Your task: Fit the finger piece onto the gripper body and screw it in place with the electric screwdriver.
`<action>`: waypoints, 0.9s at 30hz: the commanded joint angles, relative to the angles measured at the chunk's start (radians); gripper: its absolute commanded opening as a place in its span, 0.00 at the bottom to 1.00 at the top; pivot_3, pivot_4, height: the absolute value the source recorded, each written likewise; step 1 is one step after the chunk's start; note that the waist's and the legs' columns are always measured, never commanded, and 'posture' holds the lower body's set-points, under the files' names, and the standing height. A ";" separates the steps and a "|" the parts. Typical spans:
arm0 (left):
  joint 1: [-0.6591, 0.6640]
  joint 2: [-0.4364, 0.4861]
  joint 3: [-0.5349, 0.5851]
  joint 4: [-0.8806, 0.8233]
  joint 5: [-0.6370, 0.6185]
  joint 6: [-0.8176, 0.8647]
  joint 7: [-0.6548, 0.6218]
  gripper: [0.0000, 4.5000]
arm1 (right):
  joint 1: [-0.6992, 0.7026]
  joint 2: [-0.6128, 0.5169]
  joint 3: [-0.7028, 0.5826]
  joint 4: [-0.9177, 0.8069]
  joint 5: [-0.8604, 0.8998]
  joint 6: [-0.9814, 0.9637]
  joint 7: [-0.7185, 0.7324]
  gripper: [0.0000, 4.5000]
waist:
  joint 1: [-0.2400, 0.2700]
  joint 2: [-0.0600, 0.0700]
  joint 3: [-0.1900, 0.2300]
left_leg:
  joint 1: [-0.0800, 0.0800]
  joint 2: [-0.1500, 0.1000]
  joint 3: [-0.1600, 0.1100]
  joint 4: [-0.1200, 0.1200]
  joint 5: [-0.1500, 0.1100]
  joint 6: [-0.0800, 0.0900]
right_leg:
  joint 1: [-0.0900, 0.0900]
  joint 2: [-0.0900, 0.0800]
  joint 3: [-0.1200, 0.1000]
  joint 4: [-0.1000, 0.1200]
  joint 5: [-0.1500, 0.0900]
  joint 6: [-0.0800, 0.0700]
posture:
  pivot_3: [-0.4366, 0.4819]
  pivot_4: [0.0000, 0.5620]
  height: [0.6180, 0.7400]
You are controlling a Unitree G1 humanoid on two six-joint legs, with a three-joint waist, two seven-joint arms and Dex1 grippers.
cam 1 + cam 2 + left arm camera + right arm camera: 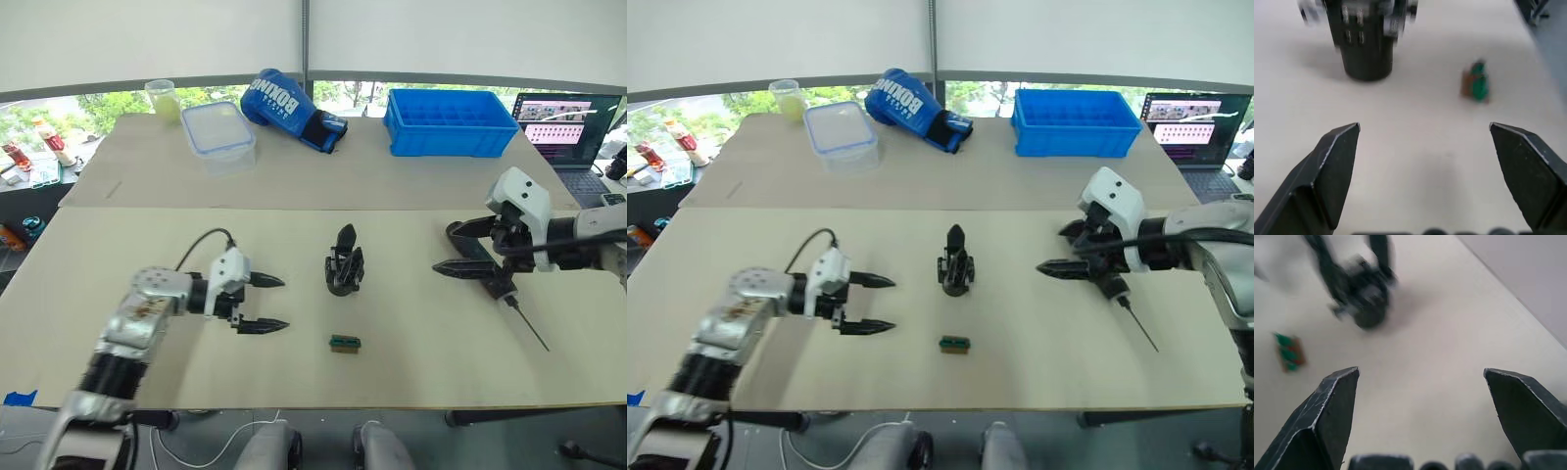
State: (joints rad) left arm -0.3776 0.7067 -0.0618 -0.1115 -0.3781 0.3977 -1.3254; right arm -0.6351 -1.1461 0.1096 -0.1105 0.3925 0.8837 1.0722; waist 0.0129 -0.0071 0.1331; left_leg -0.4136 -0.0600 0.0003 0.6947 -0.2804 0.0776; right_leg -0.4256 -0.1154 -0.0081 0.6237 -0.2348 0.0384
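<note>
Black, chunky gripper body [344,262] with a rounded base and two pointed fingers sticking up stands upright near the middle of the beige tabletop [411,343], free of both arms. Just in front of it, nearer the robot, lies a small green-and-brown block [344,343], apart from the body. The electric screwdriver [516,309], dark handle mostly hidden under the right arm, lies on the table to the right; its thin silver bit points toward the near right edge. The finger piece cannot be made out.

The left gripper [263,302], two black pointed fingers spread wide apart and holding nothing, sits low over the table left of the gripper body, tips pointing toward it. The right gripper [453,250] is also spread apart and holds nothing; it hangs right of the body, directly over the screwdriver handle, tips pointing left. Nothing lies between either gripper and the body.

On the far table: a clear plastic box with a blue-rimmed lid [219,134], a cup of yellowish liquid [162,99], a blue boxing glove [290,110] printed "BOXING" in white, a blue plastic crate [449,121], and an open laptop [565,132] at the right edge, screen text too small to read.
</note>
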 commanded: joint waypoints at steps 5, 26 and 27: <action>-0.016 0.136 0.109 -0.332 -0.232 0.265 0.047 1.00 | -0.210 -0.001 0.200 0.388 -0.232 0.054 0.039 1.00 | -0.004 0.004 0.003 | 0.000 -0.001 0.000 0.000 0.003 -0.003 | -0.001 0.001 0.000 0.000 0.000 0.000 | 0.48 0.27 1.00; -0.074 0.145 0.109 -0.407 -0.341 0.301 0.176 1.00 | -0.413 0.185 0.348 0.911 -0.506 -0.158 0.210 0.50 | -0.004 0.005 0.004 | 0.000 -0.002 0.001 0.000 0.006 -0.006 | -0.001 0.008 -0.002 0.004 -0.001 -0.001 | 0.48 0.27 1.00; -0.073 0.148 0.108 -0.408 -0.341 0.299 0.176 1.00 | -0.416 0.174 0.347 0.905 -0.514 -0.212 0.237 0.45 | -0.005 0.005 0.004 | 0.000 -0.002 0.001 0.000 0.006 -0.006 | -0.001 0.008 -0.002 0.004 -0.001 -0.001 | 0.48 0.27 1.00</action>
State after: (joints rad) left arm -0.4339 0.8402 0.0363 -0.4920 -0.7074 0.7021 -1.1504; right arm -1.0119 -0.9366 0.4674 0.8013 -0.1012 0.7458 1.2735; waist 0.0075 -0.0024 0.1375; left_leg -0.4133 -0.0615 0.0011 0.6945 -0.2743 0.0711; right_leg -0.4270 -0.1070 -0.0104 0.6276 -0.2354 0.0376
